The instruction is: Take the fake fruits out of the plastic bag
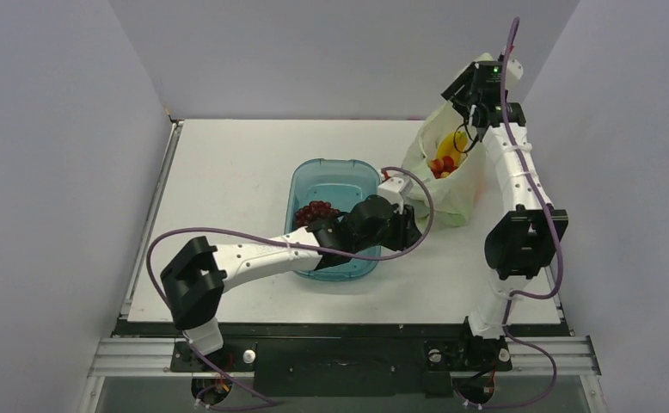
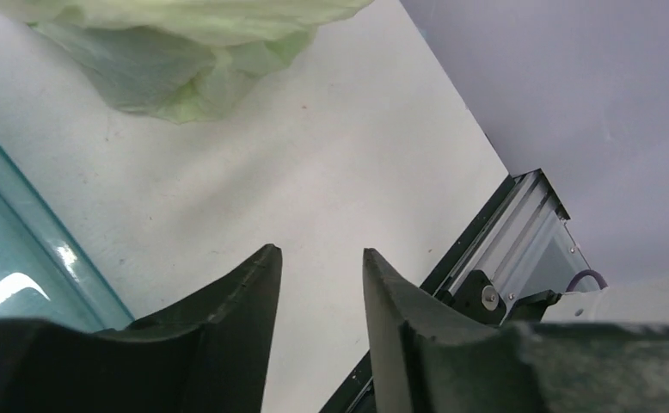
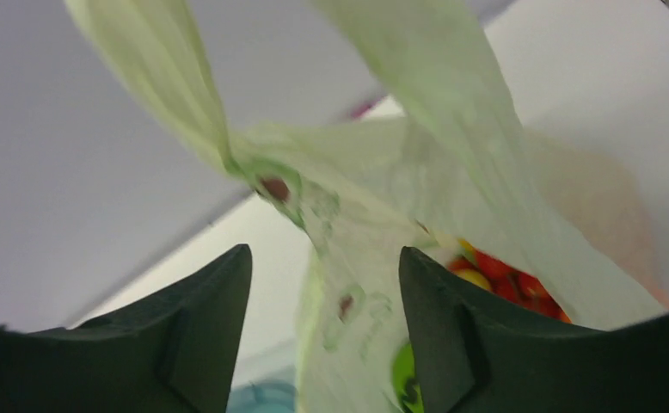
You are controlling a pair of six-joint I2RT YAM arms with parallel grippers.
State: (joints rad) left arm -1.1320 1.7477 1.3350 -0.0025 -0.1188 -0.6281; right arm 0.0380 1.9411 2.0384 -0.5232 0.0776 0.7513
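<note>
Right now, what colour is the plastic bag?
The plastic bag is pale translucent green; best in right wrist view.

Left half of worktop (image 1: 228,163) bare, wide passage there. Tray (image 1: 301,185) fills the middle, left arm (image 1: 262,254) slung across its near right corner, left claw (image 1: 408,228) parked in the narrow strip between tray and plastic bag (image 1: 451,194). Right arm (image 1: 507,163) hangs over the bag.

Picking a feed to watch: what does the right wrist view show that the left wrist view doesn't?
Only the right wrist: the fake fruits, red and yellow, showing inside, and the loop handles stretched upward. Only the left wrist: the table's front rail. Both: the plastic bag, and part of the teal tray.
</note>
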